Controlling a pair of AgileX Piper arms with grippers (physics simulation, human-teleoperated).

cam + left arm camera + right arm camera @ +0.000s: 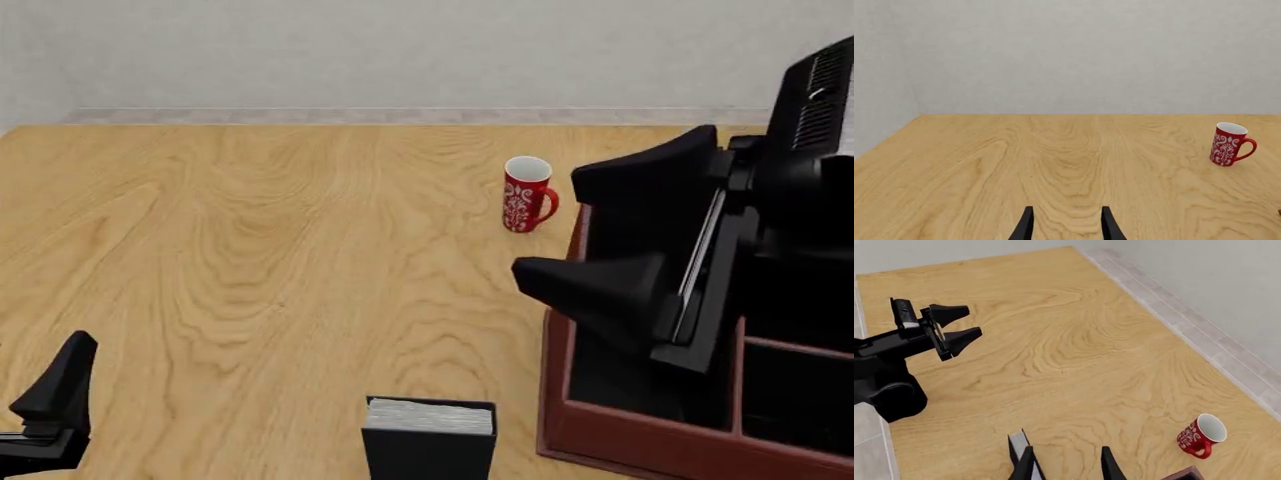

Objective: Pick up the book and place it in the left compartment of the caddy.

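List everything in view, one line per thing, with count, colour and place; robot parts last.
book: one, black cover with white page edge, standing at the table's near edge, left of the caddy.
caddy: one, reddish-brown wood with black interior and dividers, on the table's right side.
mug: one, red with white pattern, upright on the table beyond the caddy's far left corner.
table: one, light wood grain, under everything.
left gripper: one, black, open, low at the near left, holding nothing.
right gripper: one, black, open, above the caddy's left compartment, holding nothing.
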